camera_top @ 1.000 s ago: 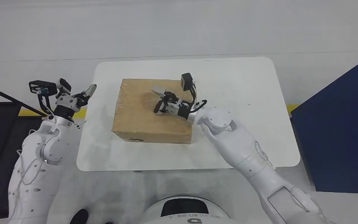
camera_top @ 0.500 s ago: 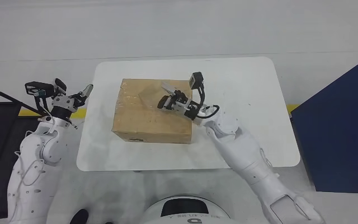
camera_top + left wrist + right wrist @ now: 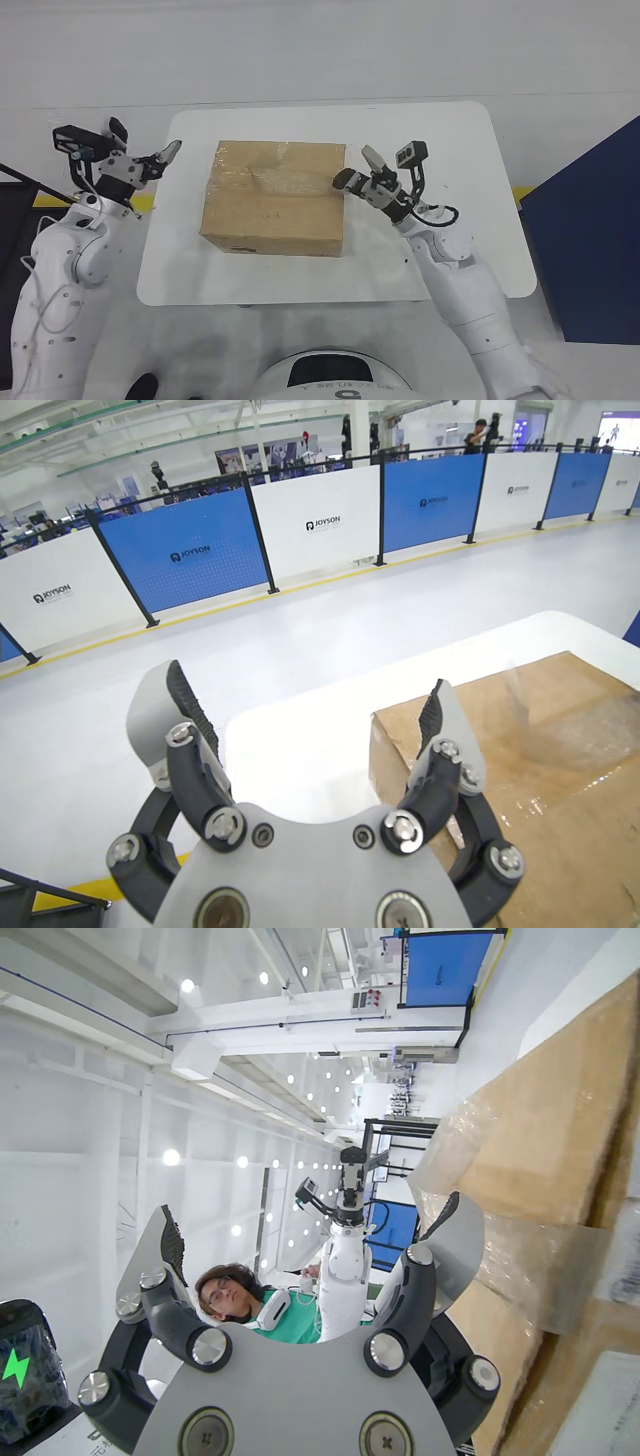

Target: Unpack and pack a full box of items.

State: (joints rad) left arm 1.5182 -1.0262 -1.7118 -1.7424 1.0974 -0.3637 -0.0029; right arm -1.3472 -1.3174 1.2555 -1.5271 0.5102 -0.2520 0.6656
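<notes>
A closed brown cardboard box [image 3: 275, 195] with clear tape across its top stands on the left half of the white table [image 3: 450, 200]. My left gripper [image 3: 163, 157] hangs open over the table's left edge, a short way from the box's left side. From the left wrist the box [image 3: 540, 760] lies just past the open gripper [image 3: 305, 690]. My right gripper [image 3: 355, 168] is open and empty at the box's right side, level with its top edge. The right wrist view has the taped box [image 3: 550, 1138] close beside one fingertip [image 3: 452, 1210] of that gripper [image 3: 310, 1213].
The table has bare surface right of the box [image 3: 440, 150] and along its front [image 3: 280, 280]. A dark blue panel [image 3: 590, 250] stands off the table's right side. A yellow floor line [image 3: 45, 200] runs behind the left arm.
My right gripper has drawn back from over the box's top to its right side. The left gripper has shifted slightly and stays open.
</notes>
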